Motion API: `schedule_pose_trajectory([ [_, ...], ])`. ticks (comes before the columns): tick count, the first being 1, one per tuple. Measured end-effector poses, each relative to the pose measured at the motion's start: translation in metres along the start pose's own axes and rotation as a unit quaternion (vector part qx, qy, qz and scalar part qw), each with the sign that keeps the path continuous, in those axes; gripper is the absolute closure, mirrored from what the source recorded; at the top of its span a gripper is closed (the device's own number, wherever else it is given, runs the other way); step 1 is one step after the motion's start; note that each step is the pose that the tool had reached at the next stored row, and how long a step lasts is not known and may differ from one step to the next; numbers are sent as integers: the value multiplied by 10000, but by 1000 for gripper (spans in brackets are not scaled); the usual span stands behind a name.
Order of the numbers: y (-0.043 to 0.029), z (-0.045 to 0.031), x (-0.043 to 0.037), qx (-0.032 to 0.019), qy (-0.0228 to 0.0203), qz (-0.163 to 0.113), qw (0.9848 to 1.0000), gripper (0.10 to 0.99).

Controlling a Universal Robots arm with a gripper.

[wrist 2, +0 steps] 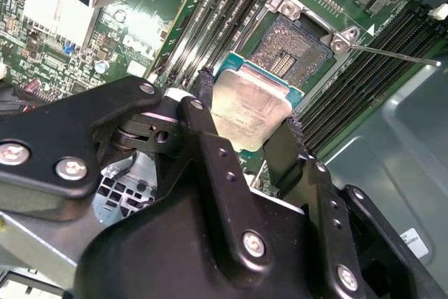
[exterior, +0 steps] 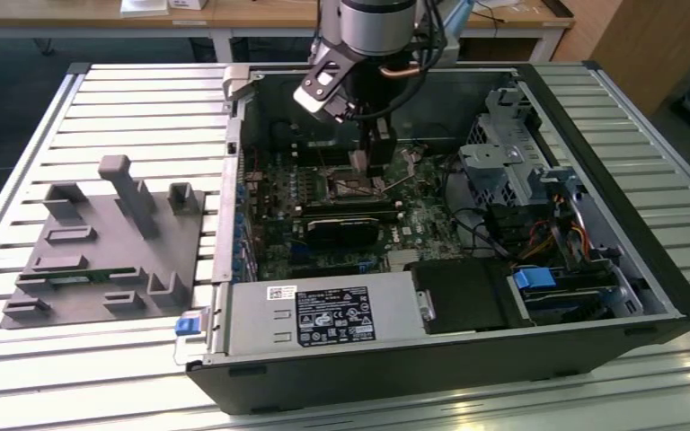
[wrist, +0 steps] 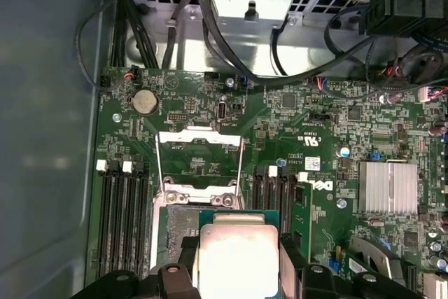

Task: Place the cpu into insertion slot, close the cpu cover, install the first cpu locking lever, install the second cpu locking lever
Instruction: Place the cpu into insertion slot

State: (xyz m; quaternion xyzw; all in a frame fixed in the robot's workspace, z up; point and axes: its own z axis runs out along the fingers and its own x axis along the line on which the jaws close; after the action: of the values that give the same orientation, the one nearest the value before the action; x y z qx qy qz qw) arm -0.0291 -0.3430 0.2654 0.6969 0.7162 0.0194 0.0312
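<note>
My gripper (wrist 2: 250, 122) is shut on the cpu (wrist 2: 245, 99), a flat square chip with a silvery top and green edge, one black finger (wrist 2: 207, 96) on each of two opposite sides. The chip sits just over one edge of the insertion slot (wrist 2: 290, 50), whose dark pin field is mostly uncovered; I cannot tell if they touch. In the first wrist view the cpu (wrist: 234, 239) lies beside the insertion slot (wrist: 178, 222), and the cpu cover (wrist: 199, 138) stands flipped open beyond it. A thin locking lever (wrist 2: 399, 54) sticks out sideways. In the exterior view the gripper (exterior: 375, 153) hangs inside the case above the slot (exterior: 355, 187).
The open computer case (exterior: 668, 296) lies on a slatted table. A grey power supply box (exterior: 321, 314) is at its near side, a drive cage (exterior: 513, 153) at the exterior view's right, a black block (exterior: 345, 229) near the slot. Memory slots (wrist: 122, 208) flank it. A grey fixture plate (exterior: 105, 242) lies outside.
</note>
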Motion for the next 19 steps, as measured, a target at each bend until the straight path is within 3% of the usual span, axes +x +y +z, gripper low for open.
schedule_pose_trajectory([
  [19,-11,157,3,2,0,2,10000,549],
])
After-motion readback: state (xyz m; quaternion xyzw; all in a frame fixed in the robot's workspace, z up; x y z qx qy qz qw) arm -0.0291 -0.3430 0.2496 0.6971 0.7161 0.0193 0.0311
